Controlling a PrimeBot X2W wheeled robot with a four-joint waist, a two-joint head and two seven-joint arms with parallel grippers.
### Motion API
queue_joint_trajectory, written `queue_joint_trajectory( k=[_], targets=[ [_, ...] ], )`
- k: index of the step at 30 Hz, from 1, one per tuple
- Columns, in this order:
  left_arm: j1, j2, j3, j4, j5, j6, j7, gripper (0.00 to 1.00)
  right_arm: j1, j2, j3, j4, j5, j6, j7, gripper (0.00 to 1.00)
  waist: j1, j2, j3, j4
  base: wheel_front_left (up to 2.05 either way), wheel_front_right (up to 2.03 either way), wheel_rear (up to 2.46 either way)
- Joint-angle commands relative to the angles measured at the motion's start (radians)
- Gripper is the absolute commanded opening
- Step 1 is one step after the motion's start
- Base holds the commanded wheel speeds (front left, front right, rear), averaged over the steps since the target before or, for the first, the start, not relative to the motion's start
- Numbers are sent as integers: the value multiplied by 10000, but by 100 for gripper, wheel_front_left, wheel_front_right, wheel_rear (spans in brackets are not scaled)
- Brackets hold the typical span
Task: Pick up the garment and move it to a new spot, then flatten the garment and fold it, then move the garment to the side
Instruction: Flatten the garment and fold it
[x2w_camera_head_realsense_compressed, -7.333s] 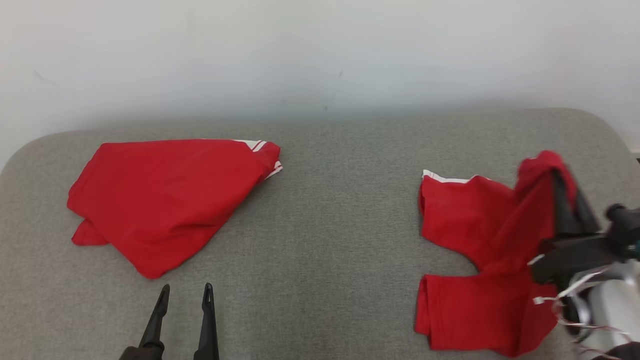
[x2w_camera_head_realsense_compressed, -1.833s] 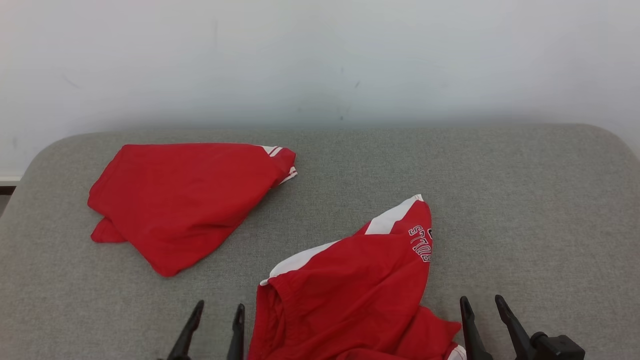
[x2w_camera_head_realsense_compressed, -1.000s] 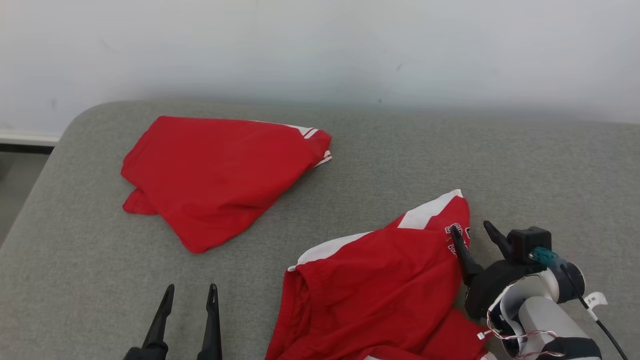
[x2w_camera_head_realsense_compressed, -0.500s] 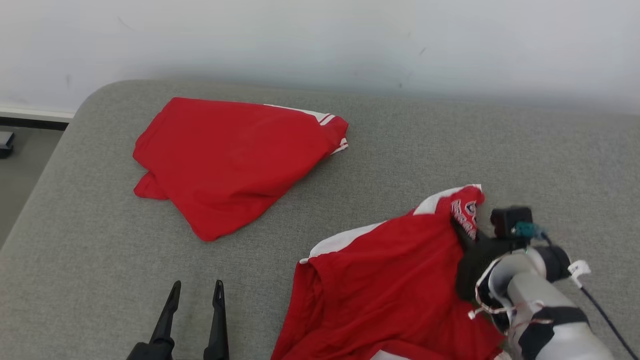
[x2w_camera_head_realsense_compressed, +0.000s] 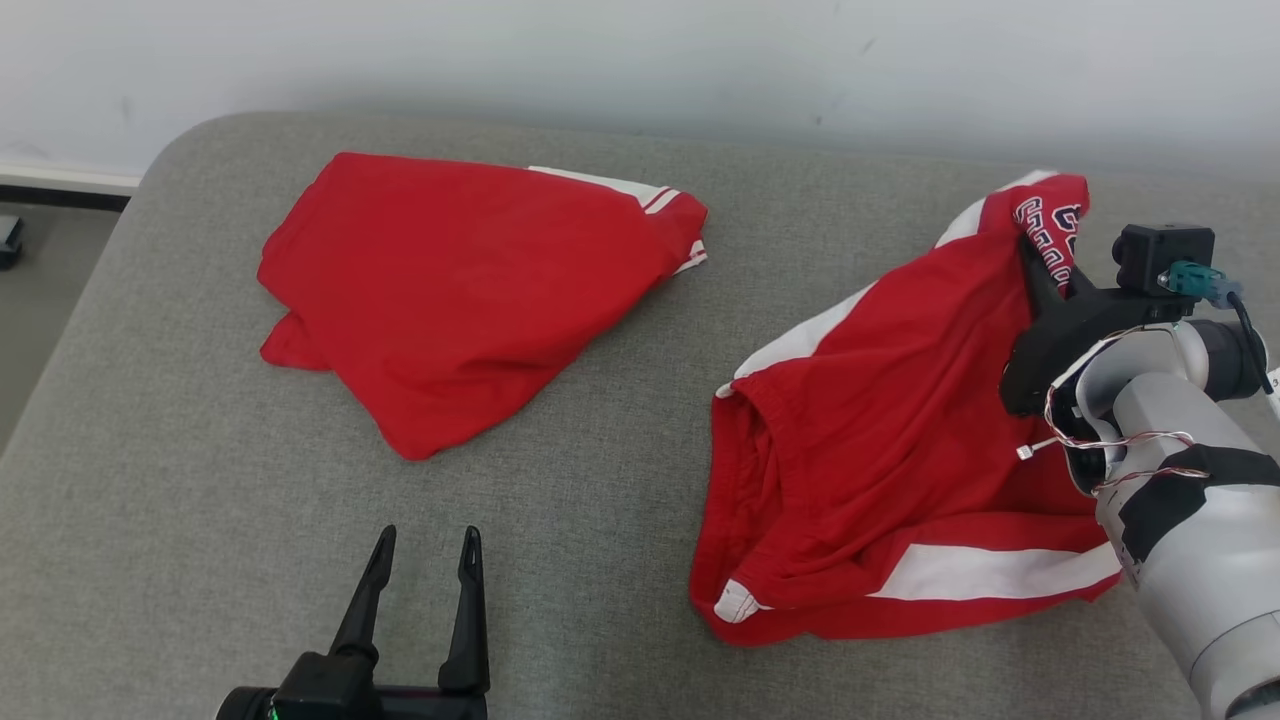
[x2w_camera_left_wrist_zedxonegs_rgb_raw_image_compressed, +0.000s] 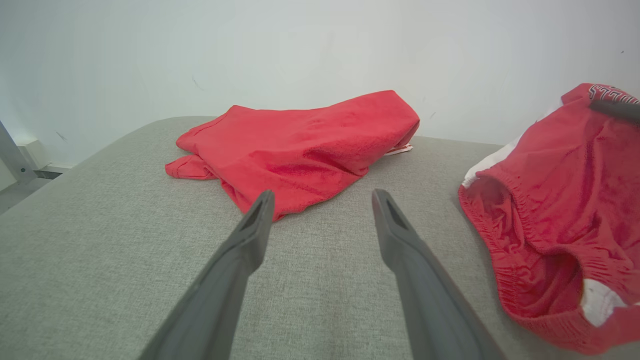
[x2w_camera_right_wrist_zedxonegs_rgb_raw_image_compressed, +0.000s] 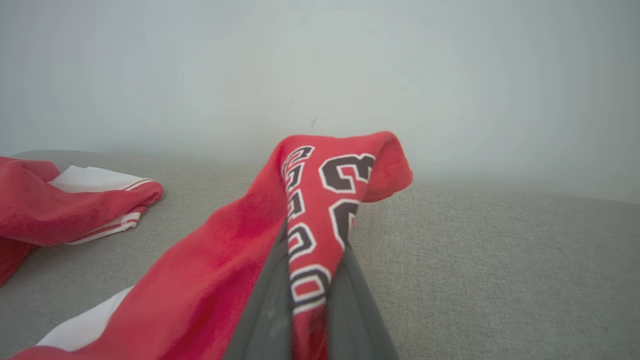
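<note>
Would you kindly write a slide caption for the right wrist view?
Right gripper shut on the lettered hem of red-and-white shorts, held above the grey fabric cushion.

This looks like a bare test room or robotics lab rather than a lived-in home. A plain white wall (x2w_camera_head_realsense_compressed: 600, 50) shows a few small scuffs, and a white skirting strip (x2w_camera_head_realsense_compressed: 60, 178) runs above a grey floor (x2w_camera_head_realsense_compressed: 30, 290). A wide counter (x2w_camera_head_realsense_compressed: 600, 480), upholstered in grey woven fabric with rounded corners, stands against that wall. The robot's pale right forearm (x2w_camera_head_realsense_compressed: 1200, 580) carries loose thin wires and black tape
</note>
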Motion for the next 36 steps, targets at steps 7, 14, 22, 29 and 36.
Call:
queue_joint_trajectory(
  k=[7, 14, 22, 29, 36],
  targets=[
    [-13, -11, -130, 97, -222, 155, -33, 100, -134, 12, 216, 607, 103, -23, -243, 100, -1, -1, 3, 95, 0, 0, 0],
    [197, -9, 95, 121, -5, 45, -33, 100, 533, -49, 583, -54, 111, -23, -621, 100, -1, -1, -498, -300, 0, 0, 0],
    [553, -8, 590, 53, 253, -84, -33, 100, 2476, -465, -527, -3336, -244, -23, -653, 100, -1, -1, -1034, -981, 0, 0, 0],
    [759, -8, 867, 52, 426, -269, -33, 100, 4944, -21, -1983, -6120, -1008, -23, -654, 100, -1, -1, -1290, -1383, 0, 0, 0],
    [861, -10, 939, 62, 505, -358, -33, 100, 7044, 779, -2806, -8022, -1561, -23, -657, 100, -1, -1, -1407, -1614, 0, 0, 0]
  ],
)
